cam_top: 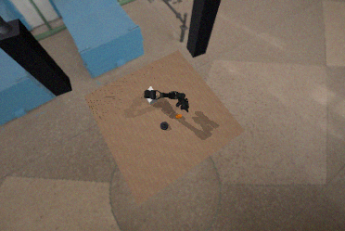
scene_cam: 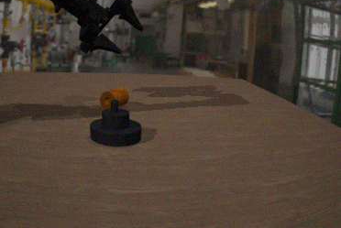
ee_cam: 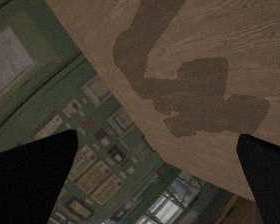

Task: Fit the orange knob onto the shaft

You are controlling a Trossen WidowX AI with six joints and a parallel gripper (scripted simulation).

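The orange knob (cam_top: 179,116) (scene_cam: 117,97) lies on its side on the wooden table; its hole faces the exterior view. The dark round pedestal (cam_top: 164,125) (scene_cam: 115,133) stands upright, with the thin shaft (scene_cam: 115,105) rising from its middle. The shaft's flat side cannot be made out. The knob lies apart from the pedestal, behind it in the exterior view. My gripper (cam_top: 186,108) (scene_cam: 131,40) (ee_cam: 160,142) is open and empty, high above the table and above the knob's level. Neither knob nor pedestal shows in the wrist view.
The wooden table top (cam_top: 153,166) (scene_cam: 220,178) (ee_cam: 96,30) carries the arm's base on a white plate at its far side in the top view. The arm's shadow falls across the wood. Blue blocks (cam_top: 99,22) and black posts (cam_top: 204,19) stand beyond the table's edge.
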